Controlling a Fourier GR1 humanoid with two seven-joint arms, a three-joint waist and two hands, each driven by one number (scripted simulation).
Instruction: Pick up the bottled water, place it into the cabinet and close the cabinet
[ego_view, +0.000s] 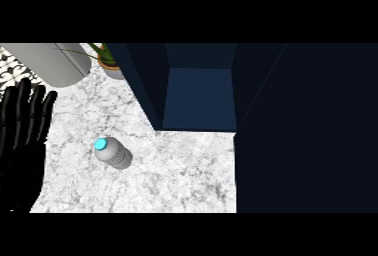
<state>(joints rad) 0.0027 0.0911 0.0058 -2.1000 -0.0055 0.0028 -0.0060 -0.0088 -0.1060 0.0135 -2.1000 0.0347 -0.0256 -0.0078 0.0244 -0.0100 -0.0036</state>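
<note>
From the head view, your bottled water (112, 152) stood upright on the marble counter (177, 175), blue cap up, just right of your left hand (26, 130) but not touching it. That hand sat at the left edge with fingers straight and relaxed, holding nothing. The dark blue cabinet (199, 100) was open behind the bottle, a potted plant (109, 62) beside it, and your right hand didn't show anywhere.

Head view (steeply down) over counter (177, 175).
</note>
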